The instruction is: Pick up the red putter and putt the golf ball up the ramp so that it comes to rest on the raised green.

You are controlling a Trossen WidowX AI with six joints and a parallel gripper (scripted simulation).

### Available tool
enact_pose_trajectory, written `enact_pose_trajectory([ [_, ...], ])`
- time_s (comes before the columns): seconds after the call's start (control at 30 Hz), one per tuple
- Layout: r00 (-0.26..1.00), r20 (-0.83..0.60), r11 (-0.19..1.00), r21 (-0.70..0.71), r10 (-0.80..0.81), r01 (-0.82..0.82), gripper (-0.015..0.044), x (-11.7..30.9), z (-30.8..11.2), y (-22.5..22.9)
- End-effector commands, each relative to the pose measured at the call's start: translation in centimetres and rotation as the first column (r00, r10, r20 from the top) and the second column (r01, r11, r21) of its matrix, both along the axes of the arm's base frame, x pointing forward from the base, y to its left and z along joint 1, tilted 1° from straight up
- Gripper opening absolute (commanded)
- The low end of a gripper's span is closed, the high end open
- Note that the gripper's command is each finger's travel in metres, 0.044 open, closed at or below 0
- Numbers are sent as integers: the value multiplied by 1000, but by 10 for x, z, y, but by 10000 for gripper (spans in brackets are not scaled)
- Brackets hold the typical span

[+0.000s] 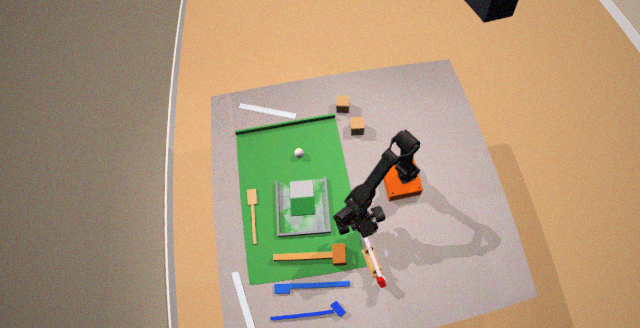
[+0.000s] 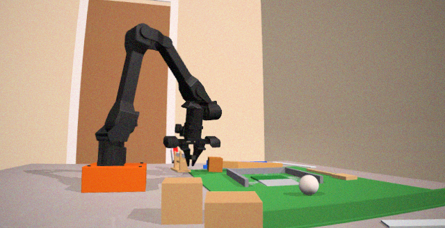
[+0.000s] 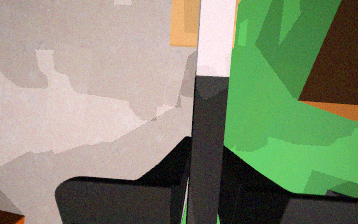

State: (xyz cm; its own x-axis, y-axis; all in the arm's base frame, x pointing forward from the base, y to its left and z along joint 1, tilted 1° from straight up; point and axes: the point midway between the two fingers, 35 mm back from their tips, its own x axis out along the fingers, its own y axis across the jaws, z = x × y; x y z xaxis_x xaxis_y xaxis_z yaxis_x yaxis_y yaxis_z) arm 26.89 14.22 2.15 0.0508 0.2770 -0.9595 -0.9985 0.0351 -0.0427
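Observation:
The red putter has a red head (image 1: 381, 282) (image 2: 175, 149), a white shaft (image 1: 374, 258) (image 3: 216, 40) and a black grip (image 3: 210, 115). My gripper (image 2: 190, 165) (image 3: 199, 143) is shut on the black grip, pointing down. The shaft lies over a small wooden stand (image 2: 180, 167) (image 3: 183, 30), the head beyond it. The white golf ball (image 1: 299, 152) (image 2: 309, 185) rests on the green mat (image 1: 265, 163) (image 2: 379, 190). Grey walls (image 1: 327, 208) (image 2: 237, 177) enclose a white sloped patch (image 1: 301, 188) and a green square (image 1: 301, 206) on the mat.
An orange-headed mallet (image 1: 339, 254) (image 2: 215, 164) lies left of the gripper in the top view. Two blue clubs (image 1: 320, 285) (image 1: 302, 315) lie below it. A wooden club (image 1: 252, 197) lies at the mat's left. Two wooden blocks (image 1: 342, 103) (image 1: 357, 125) stand beside the mat's far end.

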Motion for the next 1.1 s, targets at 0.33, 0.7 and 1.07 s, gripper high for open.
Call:
enact_pose_trajectory([
  [0.33,1000,2,1000,0,0,0,0,3,45,1],
  [0.7,1000,0,1000,0,0,0,0,-4,100,-2],
  [1.07,983,-15,982,-31,-185,185,0,18,94,-46],
])
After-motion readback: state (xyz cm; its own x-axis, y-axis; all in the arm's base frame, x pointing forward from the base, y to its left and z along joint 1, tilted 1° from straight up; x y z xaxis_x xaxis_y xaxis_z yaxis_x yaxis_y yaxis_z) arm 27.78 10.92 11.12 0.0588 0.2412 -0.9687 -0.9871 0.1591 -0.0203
